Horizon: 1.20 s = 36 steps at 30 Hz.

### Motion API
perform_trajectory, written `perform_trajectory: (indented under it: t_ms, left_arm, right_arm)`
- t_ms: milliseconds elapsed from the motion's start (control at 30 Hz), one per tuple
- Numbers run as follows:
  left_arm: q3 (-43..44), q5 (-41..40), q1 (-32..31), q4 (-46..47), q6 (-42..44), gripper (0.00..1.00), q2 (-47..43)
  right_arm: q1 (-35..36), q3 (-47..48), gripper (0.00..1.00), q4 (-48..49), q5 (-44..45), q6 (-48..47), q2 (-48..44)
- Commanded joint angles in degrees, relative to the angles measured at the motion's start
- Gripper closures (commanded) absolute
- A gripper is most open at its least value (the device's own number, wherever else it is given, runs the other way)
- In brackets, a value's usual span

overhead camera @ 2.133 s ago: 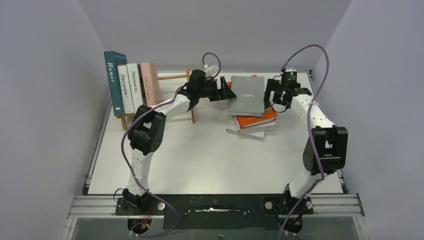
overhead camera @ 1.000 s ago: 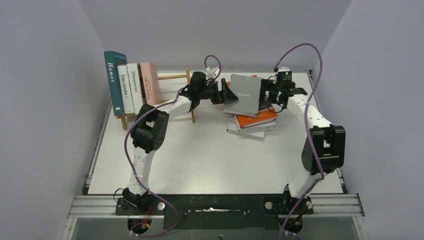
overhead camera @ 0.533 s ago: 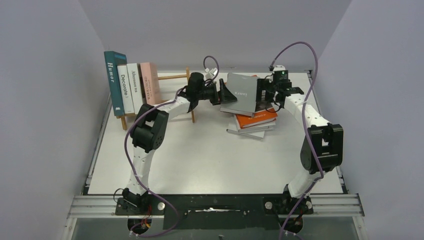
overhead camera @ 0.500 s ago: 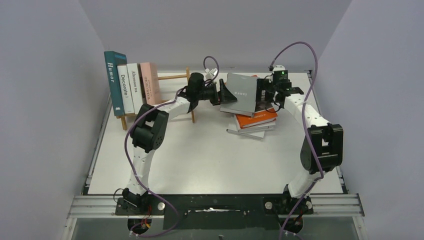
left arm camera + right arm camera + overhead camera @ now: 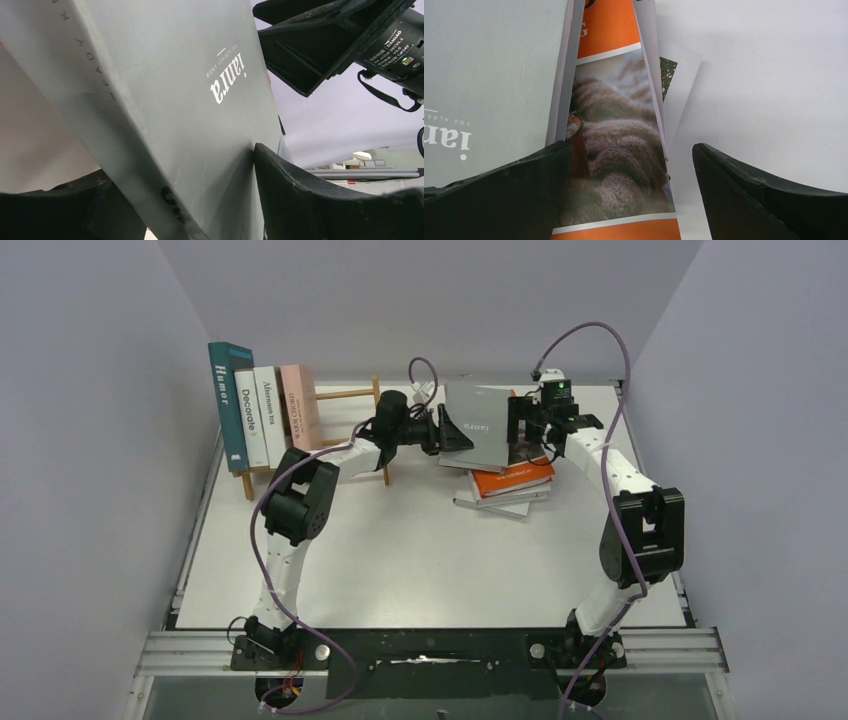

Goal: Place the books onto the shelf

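A grey book [image 5: 483,428] lies roughly flat on the stack, its left side jutting out, above an orange book [image 5: 515,480] and a white book [image 5: 498,506]. My left gripper [image 5: 447,432] is closing on the grey book's [image 5: 175,90] left, spine side. Its fingers [image 5: 182,165] are at both faces. My right gripper [image 5: 527,425] is open, its left finger against the grey book's [image 5: 489,65] right edge. The orange book [image 5: 609,100] lies between its jaws [image 5: 631,147]. The shelf [image 5: 345,394] at the back left holds a teal book [image 5: 226,405], two white books [image 5: 258,412] and a pink book [image 5: 300,405].
The shelf's right half, between the pink book and the end post [image 5: 377,390], is bare slats. A white cover with a green leaf print [image 5: 668,70] pokes out under the orange book. Grey walls close in on the table [image 5: 400,550] on the left, back and right.
The grey book has slid left on the stack, still roughly flat. My right gripper moved left and up behind it. My left jaws narrowed onto the spine side.
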Motion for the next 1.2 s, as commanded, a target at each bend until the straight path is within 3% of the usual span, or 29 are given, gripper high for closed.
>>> perform_trajectory:
  t_ms: [0, 367, 733, 867, 1167]
  left_arm:
    - [-0.5, 1.4, -1.2, 5.0, 1.8, 0.42, -5.1]
    - [-3.0, -1.7, -0.5, -2.2, 7.8, 0.51, -13.8]
    - [-1.6, -11.1, 3.0, -14.3, 17.4, 0.84, -28.0]
    - [0.3, -21.7, 4.7, -21.4, 23.3, 1.0, -35.2]
    - [-12.5, -50.7, 11.2, -24.5, 35.3, 1.0, -54.2]
  right_arm:
    - [2.1, 1.1, 0.02, 4.3, -2.0, 0.4, -1.5]
    - [4.1, 1.1, 0.02, 4.5, -0.9, 0.8, -4.6]
    - [4.0, -2.1, 0.02, 6.0, 7.0, 3.3, -12.0]
    - [3.3, -3.7, 0.02, 5.6, 7.8, 3.8, -13.5]
    - [2.7, -7.6, 0.02, 5.7, 6.7, 4.4, -16.9]
